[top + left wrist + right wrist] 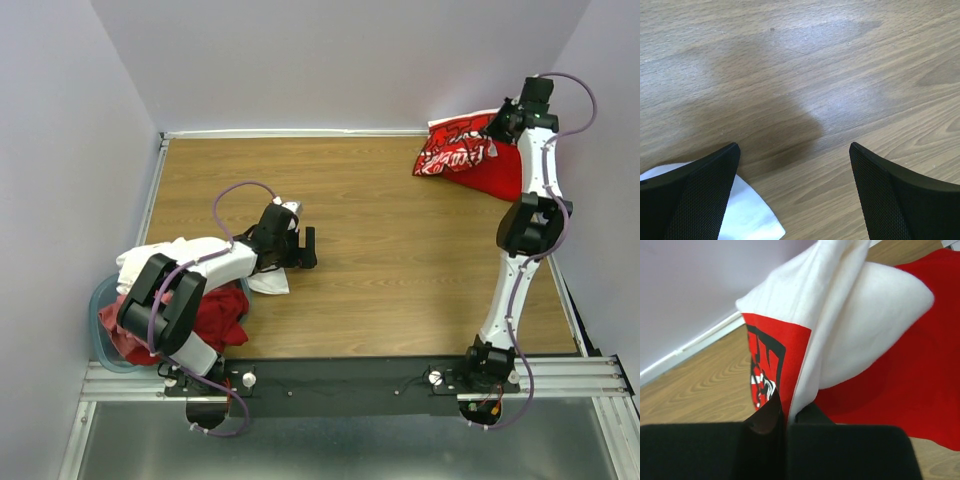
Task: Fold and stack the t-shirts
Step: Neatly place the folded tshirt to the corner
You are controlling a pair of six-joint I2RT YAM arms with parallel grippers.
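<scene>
Printed t-shirt (805,340): far right corner, lying partly on a red t-shirt (503,172). I take this to be the stack under way.
Right gripper (787,416): I have it pinched shut on the printed shirt's white edge, holding it raised.
Heap of t-shirts (215,312): near left, crumpled over the blue tub (101,305). I reckon most of the folding is left.
Left gripper (795,192): jaws wide, holding nothing, over bare table (840,75), just beside the heap's white corner.

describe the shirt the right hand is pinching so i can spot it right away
Go to the far right corner of the wooden table. Two shirts lie there, and the right hand is shut on one: the white t-shirt. Unlike the plain red t-shirt next to it, it carries a red, black and white printed graphic.
</scene>
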